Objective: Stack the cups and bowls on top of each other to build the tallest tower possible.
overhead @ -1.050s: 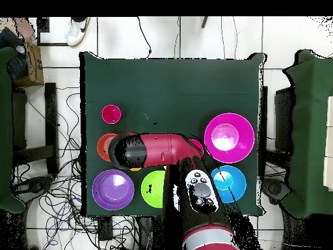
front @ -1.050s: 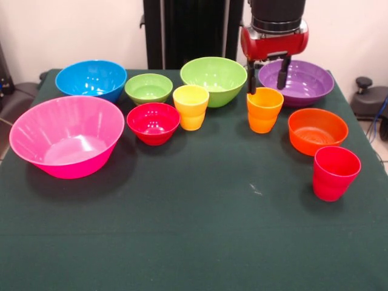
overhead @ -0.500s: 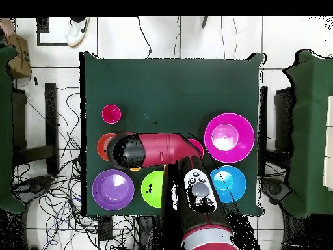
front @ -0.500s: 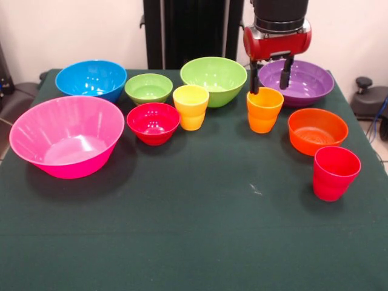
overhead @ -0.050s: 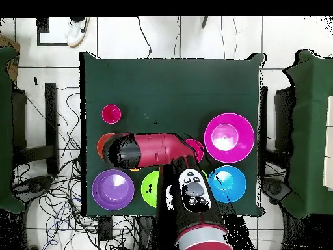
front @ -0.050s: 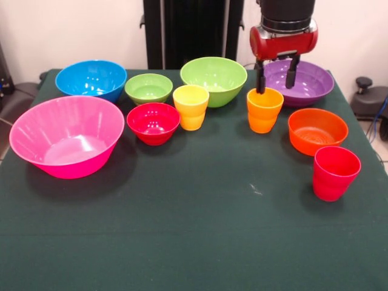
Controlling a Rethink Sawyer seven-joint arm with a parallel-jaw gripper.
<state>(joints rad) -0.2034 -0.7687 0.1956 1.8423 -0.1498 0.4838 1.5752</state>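
Glossy plastic orange cup [front @ -0.050s: 264, 110]: light, stiff, slick, best pinched across its rim wall | my jaws [front @ -0.050s: 276, 74] spread, empty, just above its rim | purple bowl [front @ -0.050s: 306, 82] just behind the cup, nothing stacked in it yet | orange bowl [front @ -0.050s: 317, 130] beside the cup

No readable text, label, brand or number appears anywhere.

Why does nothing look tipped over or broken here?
Nothing stands out. Every cup and bowl sits upright and apart on the table, none stacked. The open gripper hangs just above the orange cup.
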